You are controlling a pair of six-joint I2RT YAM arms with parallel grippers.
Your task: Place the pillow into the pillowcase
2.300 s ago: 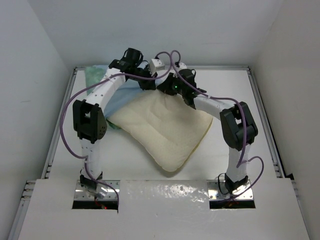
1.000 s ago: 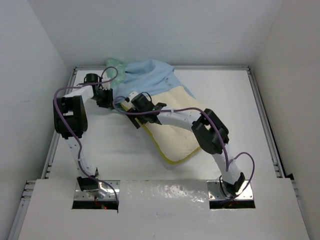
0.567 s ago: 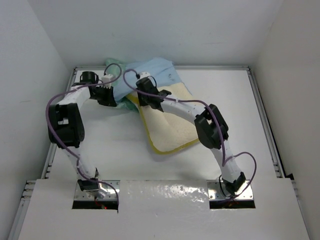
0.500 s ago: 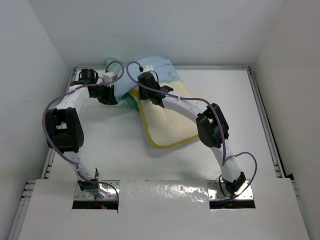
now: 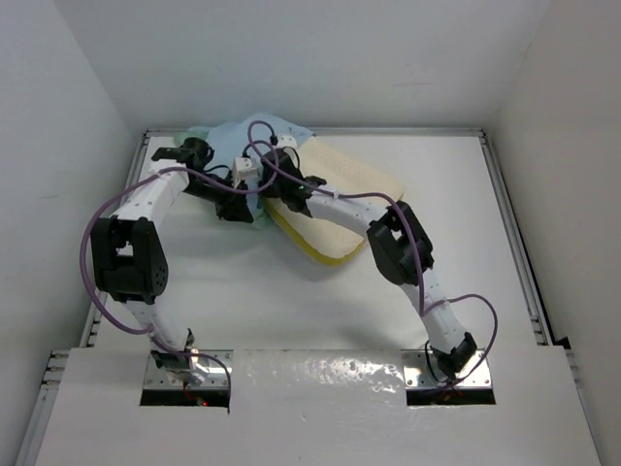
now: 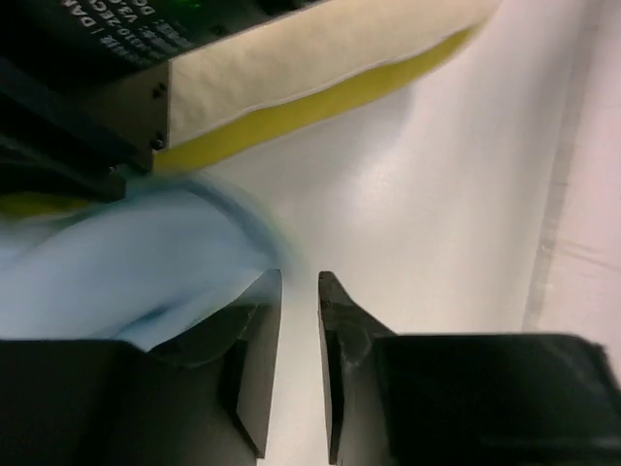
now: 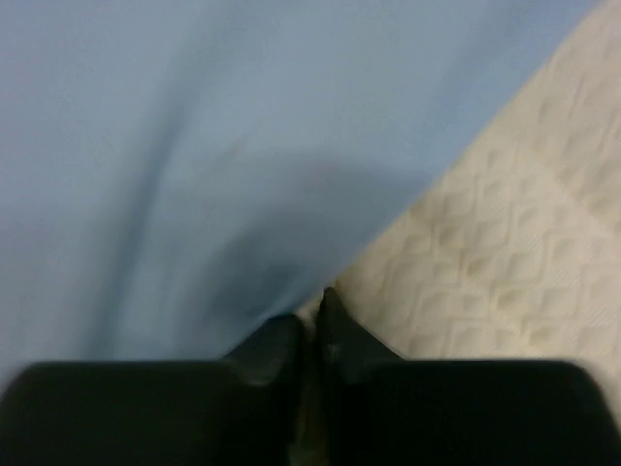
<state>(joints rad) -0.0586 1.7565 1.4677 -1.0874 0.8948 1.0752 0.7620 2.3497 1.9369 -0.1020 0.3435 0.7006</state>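
The pillow lies slanted at the back middle of the table, cream with a yellow edge band facing me. The light blue pillowcase is bunched at its far left end. My right gripper sits at that end, narrowly open at the pillow's edge, with the blue pillowcase lying over it to the left. My left gripper is just left of the pillow, well above the table. Its jaws stand narrowly open with bare table between them, and blue cloth lies over the left finger. The pillow's band runs above.
The white table has raised rails on the left and right, with white walls on three sides. A bit of mint green cloth shows at the back left corner. The two wrists are close together, their purple cables crossing above the pillowcase.
The pillow has swung round and moved toward the back with my right gripper at its left end. The pillowcase has bunched smaller at the back left. My left gripper moved toward the front.
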